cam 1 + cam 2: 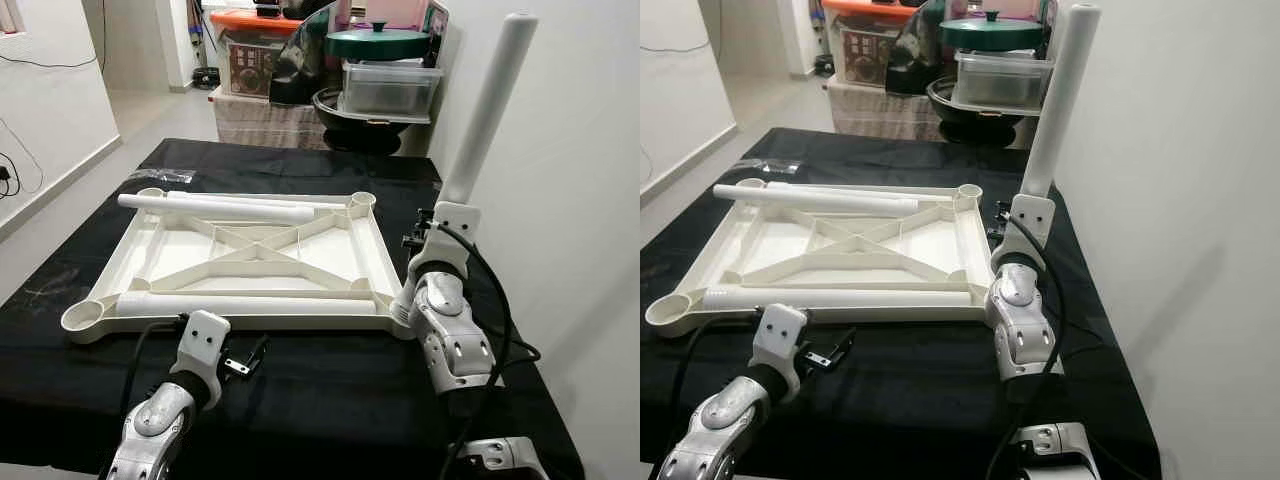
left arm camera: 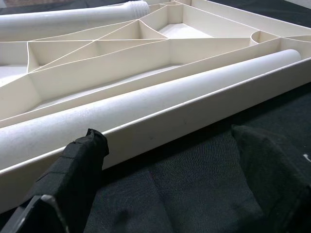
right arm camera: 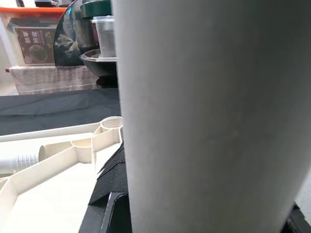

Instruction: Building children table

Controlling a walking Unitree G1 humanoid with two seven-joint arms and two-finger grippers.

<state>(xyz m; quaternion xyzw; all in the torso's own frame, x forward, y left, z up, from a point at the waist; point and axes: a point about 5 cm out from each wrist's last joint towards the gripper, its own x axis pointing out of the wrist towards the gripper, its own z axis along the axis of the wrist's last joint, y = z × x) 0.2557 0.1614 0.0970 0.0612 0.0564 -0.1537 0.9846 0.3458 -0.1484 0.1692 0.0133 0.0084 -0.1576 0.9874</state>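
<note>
At twelve o'clock, beyond the black-draped table (image 1: 330,400), household goods are stacked: a clear lidded plastic bin (image 1: 390,88) sits on a black bowl (image 1: 362,125), with a green pot lid (image 1: 377,42) resting on the bin; what is inside the bin cannot be made out. To its left an orange-lidded storage box (image 1: 252,52) stands on a cloth-covered stack.

The upturned cream tabletop (image 1: 240,262) lies flat in the middle of the black cloth, its underside ribs forming a cross and a round socket at each corner. Within its shallow frame three loose table legs lie: two side by side across the far edge, one with its threaded end pointing toward three o'clock, and another (image 1: 250,305) along the near edge.

The right gripper (image 1: 432,238) is closed around a fourth table leg (image 1: 490,105), gripping it near its lower end at the tabletop's near right corner, about three o'clock of the frame. The leg rises nearly upright, leaning slightly toward one o'clock, a smooth matt white tube with a rounded top. In the right wrist view the tube stands close before the camera, with a black finger (image 3: 109,182) beside it.

The left gripper (image 1: 243,362) hovers low over the cloth at six o'clock, just short of the tabletop's near rim, fingers (image 2: 80,160) spread apart and holding nothing.
</note>
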